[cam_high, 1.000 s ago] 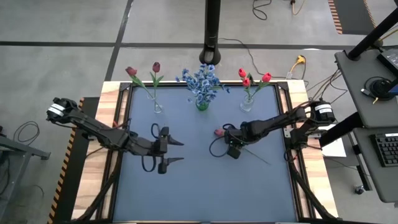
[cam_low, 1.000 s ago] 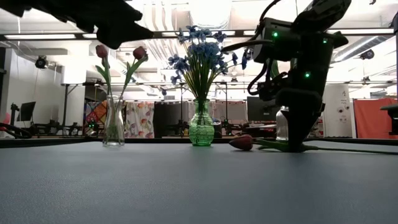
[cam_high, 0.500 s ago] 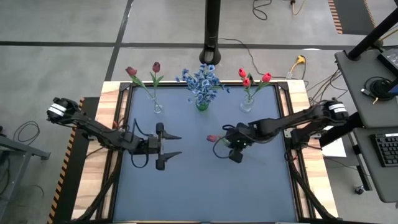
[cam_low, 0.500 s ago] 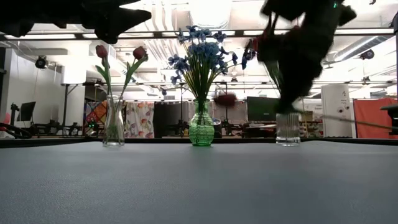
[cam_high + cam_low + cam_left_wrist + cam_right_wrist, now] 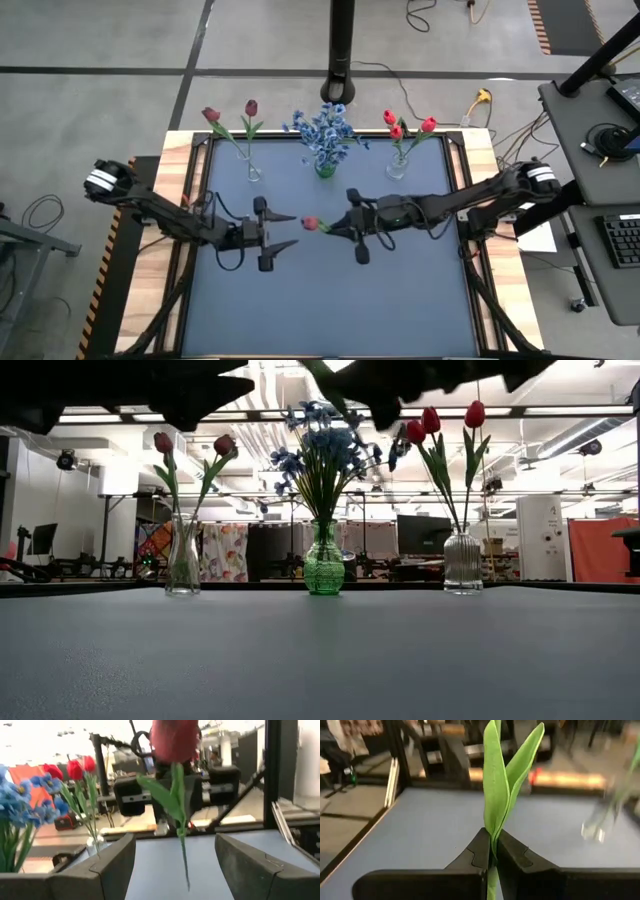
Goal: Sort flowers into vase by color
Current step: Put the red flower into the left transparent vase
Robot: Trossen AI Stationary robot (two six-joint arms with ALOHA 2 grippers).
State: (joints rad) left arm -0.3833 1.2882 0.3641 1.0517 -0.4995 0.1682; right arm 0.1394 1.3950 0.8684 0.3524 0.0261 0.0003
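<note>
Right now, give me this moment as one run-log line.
right gripper: fingers shut on red tulip stem, lifted mid-table | left gripper: fingers open, facing the bloom | vases at back edge: maroon, blue, red

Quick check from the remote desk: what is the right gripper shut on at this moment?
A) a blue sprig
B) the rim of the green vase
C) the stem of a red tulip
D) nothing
C: the right gripper pinches the green stem of the red tulip, lifted off the table.
</note>
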